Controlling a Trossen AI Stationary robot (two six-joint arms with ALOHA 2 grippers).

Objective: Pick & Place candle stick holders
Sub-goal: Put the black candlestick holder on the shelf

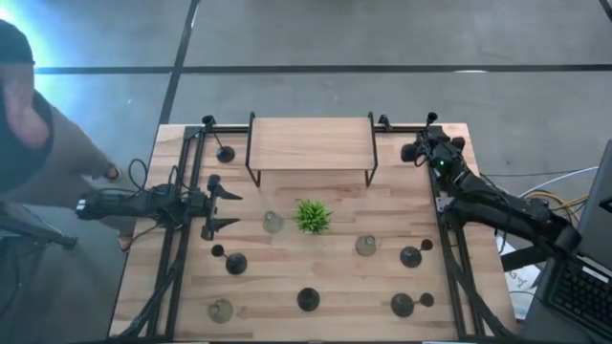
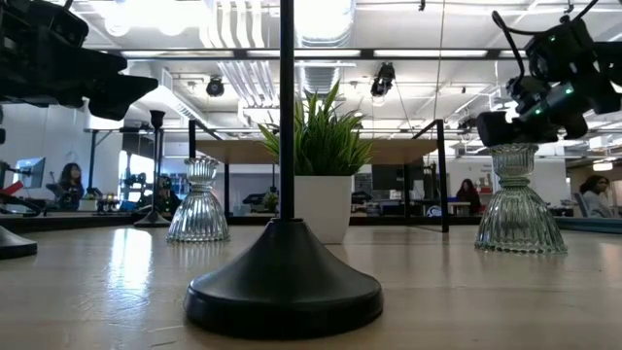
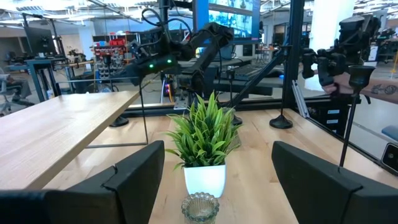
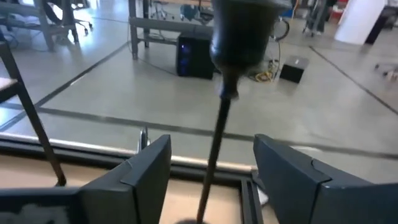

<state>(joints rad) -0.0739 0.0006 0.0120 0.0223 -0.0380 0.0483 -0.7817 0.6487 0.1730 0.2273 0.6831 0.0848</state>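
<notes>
Several black candle stick holders stand on their round bases on the wooden table (image 1: 325,272), such as one at the near middle (image 1: 308,299) (image 2: 284,292), two at the right (image 1: 410,256) (image 1: 402,306) and one at the far left (image 1: 225,153). Three clear glass holders (image 1: 273,222) (image 1: 366,246) (image 1: 220,311) stand among them. My right gripper (image 1: 415,151) (image 4: 211,171) is open at the far right, one finger on each side of a black holder's thin stem (image 4: 214,149), below its cup (image 4: 242,31), with a gap on both sides. My left gripper (image 1: 229,209) (image 3: 214,180) is open and empty at the left, facing a glass holder (image 3: 200,207).
A small green plant in a white pot (image 1: 312,216) (image 3: 204,140) stands mid-table. A low wooden shelf on a black frame (image 1: 311,143) stands at the far middle. A person (image 1: 24,124) is at the table's left edge, behind my left arm.
</notes>
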